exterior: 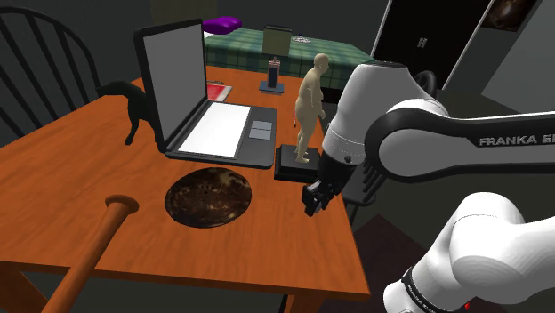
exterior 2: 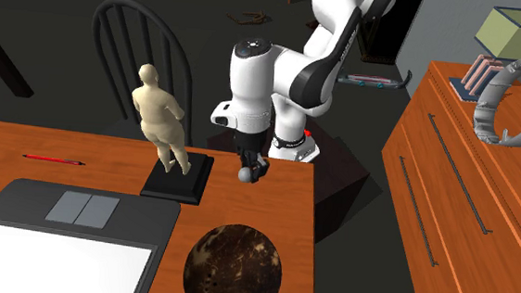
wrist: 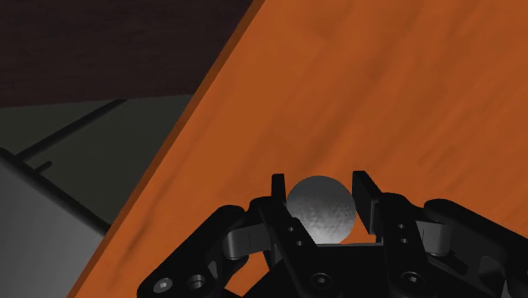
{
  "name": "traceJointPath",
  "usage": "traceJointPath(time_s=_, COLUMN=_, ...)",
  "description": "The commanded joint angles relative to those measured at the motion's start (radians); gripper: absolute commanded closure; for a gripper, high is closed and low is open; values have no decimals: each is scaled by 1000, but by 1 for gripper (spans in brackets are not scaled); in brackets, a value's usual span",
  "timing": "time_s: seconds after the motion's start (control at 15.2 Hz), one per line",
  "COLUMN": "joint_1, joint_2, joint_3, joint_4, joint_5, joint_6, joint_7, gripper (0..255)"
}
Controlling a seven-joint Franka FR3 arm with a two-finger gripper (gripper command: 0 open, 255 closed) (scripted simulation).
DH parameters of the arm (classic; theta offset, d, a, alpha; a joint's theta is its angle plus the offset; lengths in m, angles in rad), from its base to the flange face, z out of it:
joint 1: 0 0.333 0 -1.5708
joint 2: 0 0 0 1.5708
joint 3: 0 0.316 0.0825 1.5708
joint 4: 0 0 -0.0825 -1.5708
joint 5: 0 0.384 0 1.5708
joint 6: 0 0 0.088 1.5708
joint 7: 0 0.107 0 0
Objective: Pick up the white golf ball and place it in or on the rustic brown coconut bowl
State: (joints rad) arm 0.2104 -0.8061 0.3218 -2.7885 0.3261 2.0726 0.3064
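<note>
A black gripper (wrist: 320, 196) clasps a pale grey, dimpled golf ball (wrist: 320, 209) over an orange wooden table (wrist: 406, 93), close to the table's edge. Its two fingers (wrist: 277, 193) press on opposite sides of the ball. The ball sits right at their tips, with part of it poking out beyond them.

From where I stand, the step in hand looks like carrying the ball to the dark brown, mottled coconut bowl (exterior: 210, 196). In the shoulder view the bowl lies at about 9 o'clock from the gripper; in the second exterior view, at 6 o'clock.

Done well, the move would rise first and keep the shallow hold firm. It would pass clear of the tan figurine (exterior: 311, 98) and release low over the bowl's middle, so the ball cannot bounce out.
</note>
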Motion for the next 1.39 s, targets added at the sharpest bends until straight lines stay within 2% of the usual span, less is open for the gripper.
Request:
traceJointPath(time_s=0.0, joint_1=-3, joint_2=-8, joint_3=-6, joint_4=21, joint_5=-7, joint_6=-29, joint_7=2, gripper=255)
traceJointPath(time_s=1.32, joint_1=-28, joint_2=-35, joint_3=-62, joint_4=269, joint_5=-67, joint_6=-302, joint_7=25, gripper=255)
